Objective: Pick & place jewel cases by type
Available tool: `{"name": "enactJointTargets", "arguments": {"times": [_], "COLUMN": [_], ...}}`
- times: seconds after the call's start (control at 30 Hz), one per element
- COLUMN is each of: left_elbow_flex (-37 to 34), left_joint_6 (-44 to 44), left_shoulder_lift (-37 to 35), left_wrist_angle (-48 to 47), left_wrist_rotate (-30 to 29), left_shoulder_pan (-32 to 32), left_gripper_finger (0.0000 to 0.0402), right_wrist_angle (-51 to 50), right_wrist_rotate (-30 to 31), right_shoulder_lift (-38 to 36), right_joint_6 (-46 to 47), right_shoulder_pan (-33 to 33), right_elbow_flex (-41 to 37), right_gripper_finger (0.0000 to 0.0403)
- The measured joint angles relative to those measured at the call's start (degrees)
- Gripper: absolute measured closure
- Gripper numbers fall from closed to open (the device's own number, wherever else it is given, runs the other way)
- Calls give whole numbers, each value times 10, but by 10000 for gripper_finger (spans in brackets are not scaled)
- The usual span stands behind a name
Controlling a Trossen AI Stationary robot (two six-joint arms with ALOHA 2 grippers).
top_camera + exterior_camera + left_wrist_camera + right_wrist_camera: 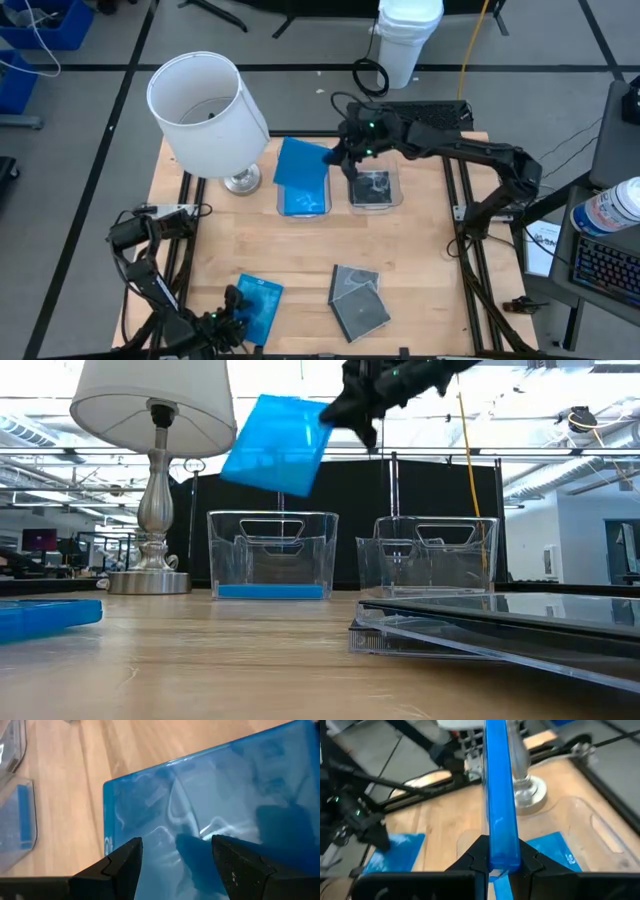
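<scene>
My right gripper (338, 158) is shut on a bright blue jewel case (300, 162) and holds it in the air over the left clear bin (272, 555). Another blue case (270, 592) lies flat on that bin's floor. The right clear bin (375, 190) holds a clear case with dark insides. Near the table's front left, my left gripper (238, 305) stands open over a blue jewel case (200, 795) that lies flat on the wood. Whether its fingers touch that case I cannot tell. Clear, dark-grey cases (357, 300) lie flat at the front middle. My right gripper pinches the blue case between its two fingers, one on each flat face, at the edge (501, 855) nearest the arm. The fingers come from the table's right side, slanting a little down. The case (275, 445) sticks out beyond the fingers, tilted and lifted clear above the left bin.
A white-shaded lamp (205, 110) on a silver base (150, 575) stands at the far left, close beside the left bin. The wood between the bins and the near cases is bare.
</scene>
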Motion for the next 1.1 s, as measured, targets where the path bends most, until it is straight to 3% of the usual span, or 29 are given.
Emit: {"name": "enactJointTargets", "arguments": {"times": [0.43, 0.57, 0.8, 1.1], "left_elbow_flex": [0, 0, 0, 0], "left_joint_6": [-40, -38, -40, -66], "left_shoulder_lift": [0, 0, 0, 0], "left_wrist_angle": [-1, -1, -1, -1], "left_wrist_rotate": [2, 2, 2, 3], "left_shoulder_pan": [12, 12, 13, 13], "left_gripper_finger": [160, 160, 160, 160], "right_wrist_angle": [-2, -4, -12, 1], "right_wrist_rotate": [-17, -19, -79, -78], "right_shoulder_lift": [93, 108, 122, 163], "right_joint_6": [-59, -60, -43, -55], "right_shoulder_pan": [-26, -31, -43, -37], "right_elbow_flex": [0, 0, 0, 0], "right_gripper_finger": [369, 367, 368, 363]}}
